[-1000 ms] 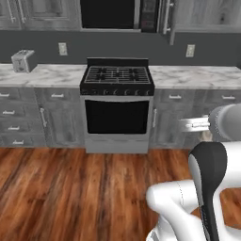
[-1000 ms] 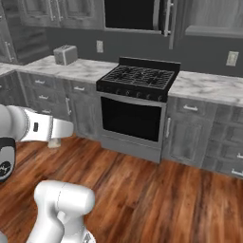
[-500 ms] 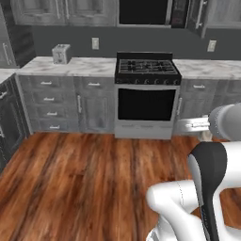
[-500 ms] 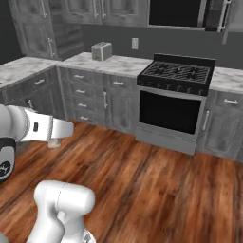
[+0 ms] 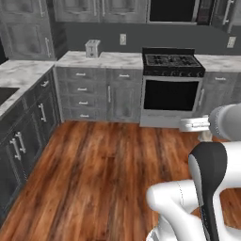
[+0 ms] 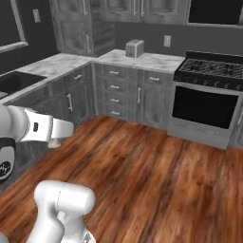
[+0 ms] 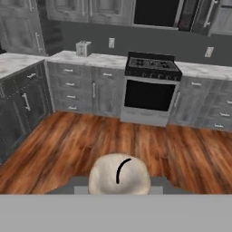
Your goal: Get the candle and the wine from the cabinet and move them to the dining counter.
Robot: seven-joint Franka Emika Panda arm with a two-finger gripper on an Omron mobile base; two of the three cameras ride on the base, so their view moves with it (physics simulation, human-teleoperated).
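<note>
The candle (image 7: 118, 174), a short beige cylinder with a dark curved wick, sits between my gripper's (image 7: 118, 186) two fingertips, and the gripper is shut on it. From the base, the candle (image 5: 205, 136) shows as a small tan lump under the white hand, and again as a tan candle (image 6: 54, 143) below the forearm tip. It hangs in the air over the wood floor. Dark grey wall cabinets (image 5: 77, 8) with pale handles run along the top of the far wall. The wine and the dining counter are out of view.
A black stove (image 5: 172, 87) stands against the far wall, with a toaster (image 5: 92, 48) on the marble worktop (image 5: 108, 60) to its left. Grey drawer units (image 5: 82, 94) line the wall, and a side worktop with a sink (image 6: 14, 81) runs along the left. Wood floor (image 5: 103, 160) lies between.
The whole scene has slid to the right in both base views, so the base has turned left. The side worktop has come into view. The arm's pose and its grip look unchanged.
</note>
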